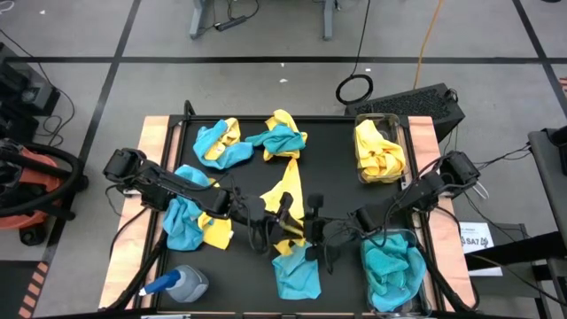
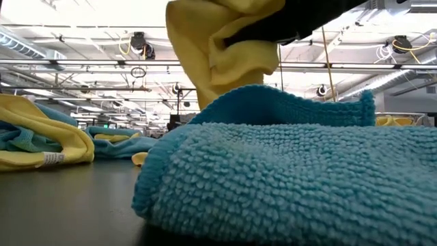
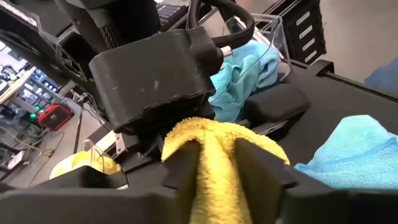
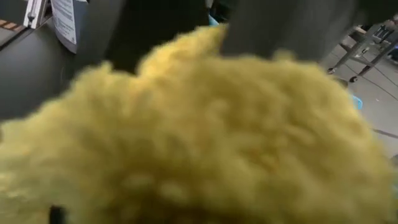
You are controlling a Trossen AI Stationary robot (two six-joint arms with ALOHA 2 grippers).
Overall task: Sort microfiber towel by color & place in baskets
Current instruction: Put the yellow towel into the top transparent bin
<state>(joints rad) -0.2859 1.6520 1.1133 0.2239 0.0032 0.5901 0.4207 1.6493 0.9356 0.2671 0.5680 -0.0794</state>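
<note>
Fingers (image 3: pixel 186 168) of left gripper (image 1: pixel 266 229) loosely astride yellow towel (image 1: pixel 289 197), right gripper (image 1: pixel 310 232) clamped on the same cloth from the other side; strip hanging mid-table, long axis running away toward far edge, yellow basket (image 1: pixel 400 124) nearer right arm.

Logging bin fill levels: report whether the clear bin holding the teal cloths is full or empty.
Partly filled: the clear plastic bin at the table's near right holds bunched teal microfiber cloths; no yellow shows in it.

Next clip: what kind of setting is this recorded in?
Probably a robotics lab or industrial workshop: grey concrete floor with taped lines, open ceiling with pipes and strip lights, and a dark rubber-matted work table.
</note>
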